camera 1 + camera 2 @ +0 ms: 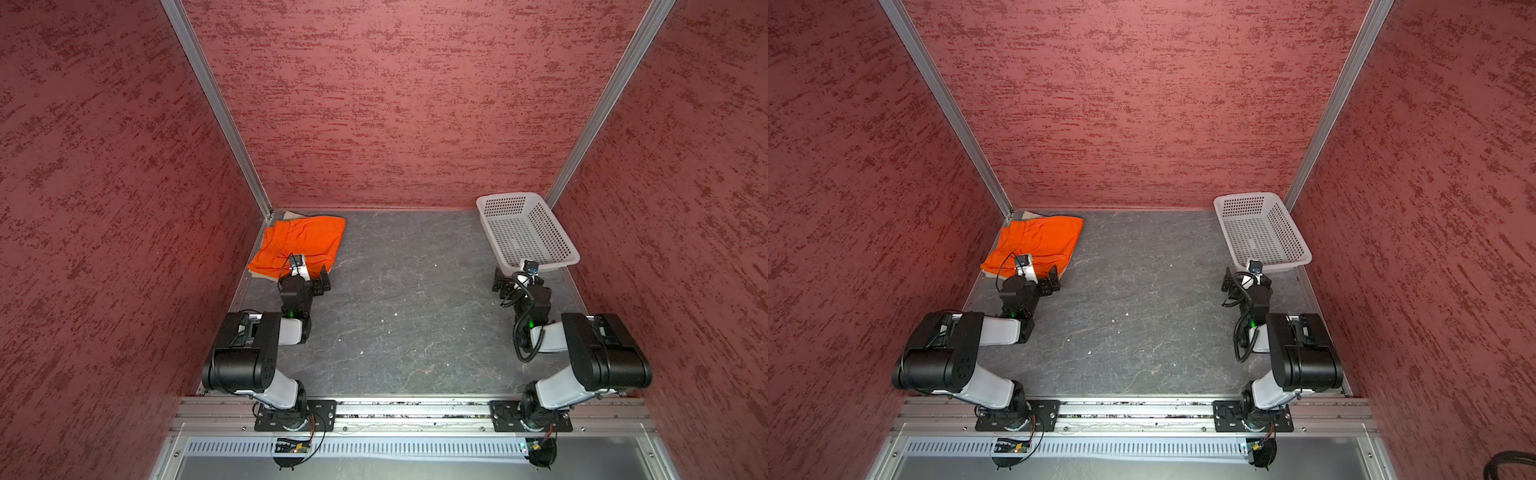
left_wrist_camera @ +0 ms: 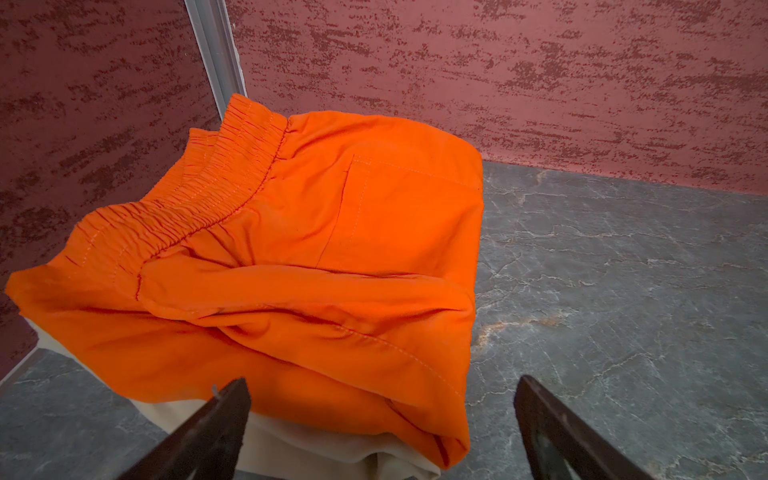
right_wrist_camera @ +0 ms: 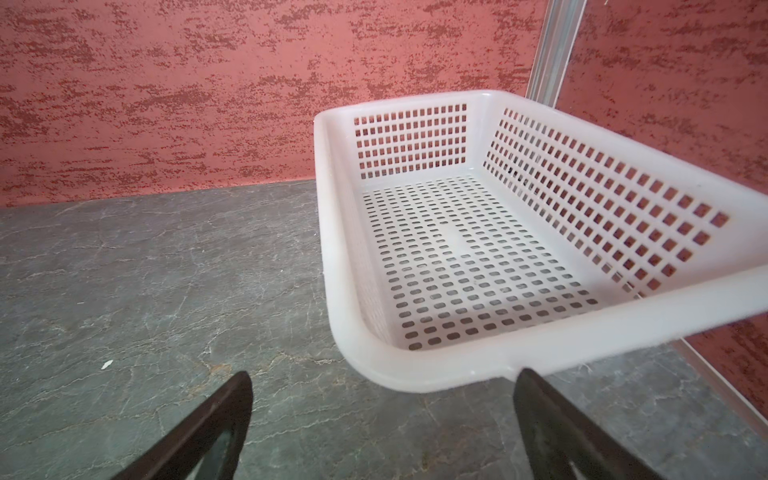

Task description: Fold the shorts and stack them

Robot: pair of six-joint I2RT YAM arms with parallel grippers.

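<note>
Shorts read as folded and stacked; you'd judge the task at or near its end, with no other cloth on the mottled grey stone-look desk [image 1: 407, 316].

Nearest you:
- Left jaws are spread wide and grasp nothing, just short of the stack's near edge.
- Right jaws are likewise released and empty, facing the basket.

Stack, far-left corner of the desk:
- Pale beige cloth shorts [image 2: 316, 451] lie underneath, with only a soft margin showing.
- Bright orange woven shorts [image 2: 332, 249] lie on top. The cloth is matte, with a rumpled ridge across the near half, a stitched pocket, and a gathered elastic waistband toward the wall.
- At most, you may want that top layer smoothed.

Far right: white perforated plastic basket [image 3: 415, 374], rigid, rectangular, with a rounded rim and nothing inside.
</note>
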